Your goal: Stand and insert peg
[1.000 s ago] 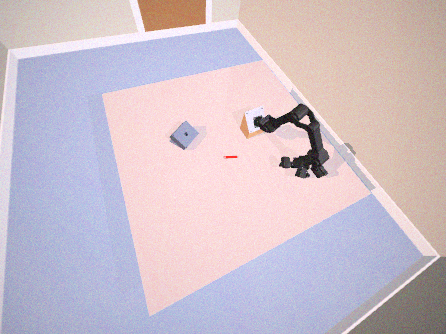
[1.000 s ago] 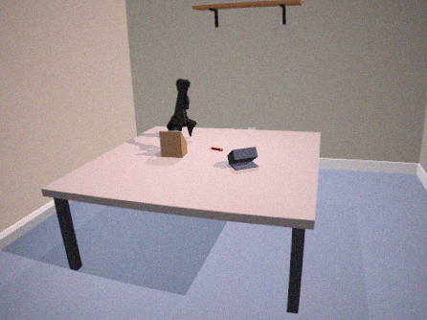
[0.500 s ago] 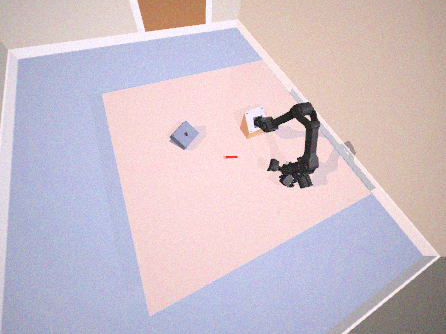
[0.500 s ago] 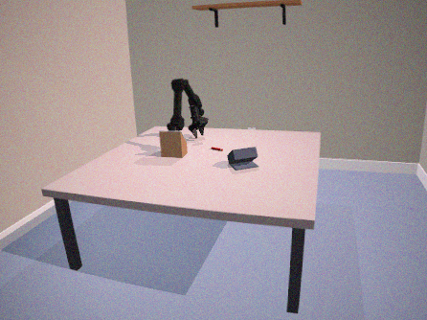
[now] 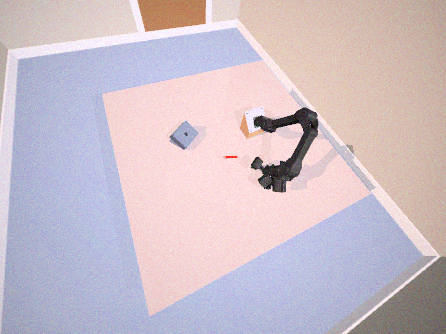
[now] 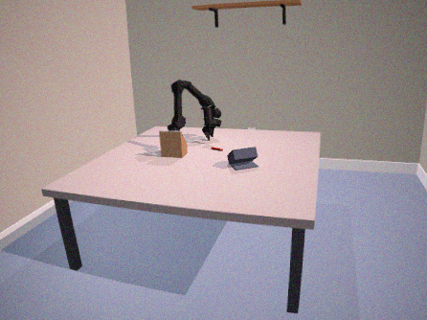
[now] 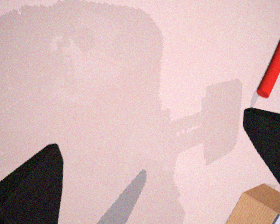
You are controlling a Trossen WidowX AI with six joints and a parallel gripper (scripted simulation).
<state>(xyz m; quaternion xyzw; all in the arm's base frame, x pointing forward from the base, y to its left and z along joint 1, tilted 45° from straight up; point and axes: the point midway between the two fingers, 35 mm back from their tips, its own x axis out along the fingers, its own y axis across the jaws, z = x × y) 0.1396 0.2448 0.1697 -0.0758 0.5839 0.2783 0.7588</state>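
Observation:
The red peg (image 5: 231,157) (image 6: 217,148) lies flat on the table, with a pale bit at its left end in the top view. In the wrist view its red near end (image 7: 269,77) shows just beyond the right finger. The blue-grey sloped panel (image 5: 181,127) (image 6: 243,154) stands farther out, with one dark hole (image 5: 186,134) in its face in the top view. My gripper (image 5: 260,173) (image 6: 209,137) (image 7: 151,128) is open and empty. It points down above the table, beside the peg, with its fingers wide apart and not touching the peg.
A wooden block (image 6: 170,145) (image 7: 252,207) with a white sloped face (image 5: 253,112) stands under the arm's base. The arm (image 5: 304,146) (image 6: 178,103) arches up from its base. The table (image 5: 165,236) (image 6: 144,183) carries these objects. A shelf (image 6: 246,5) hangs on the wall.

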